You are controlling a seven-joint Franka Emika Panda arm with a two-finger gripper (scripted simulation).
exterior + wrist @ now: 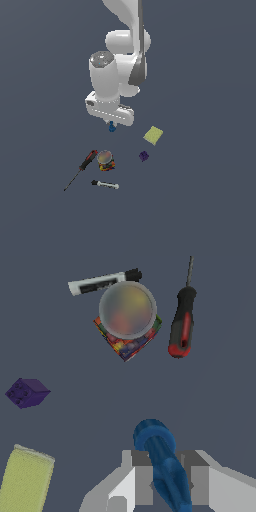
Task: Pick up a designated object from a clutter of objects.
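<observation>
Claw (pixel 165 483) clenched on the bright blue chunky piece (pixel 161 458), apparently clear of the dark desk (pixel 210 210); grasp done, next lift straight toward twelve o'clock.

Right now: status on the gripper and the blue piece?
Gripper shut on blue piece, held above the surface. Can, screwdriver, purple lump lie apart from it. Nothing in the way.

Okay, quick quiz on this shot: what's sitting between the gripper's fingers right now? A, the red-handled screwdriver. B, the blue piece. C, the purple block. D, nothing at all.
B: in the wrist view the blue piece sits between the fingers of the gripper, while the purple block and the screwdriver lie apart from it.
</observation>
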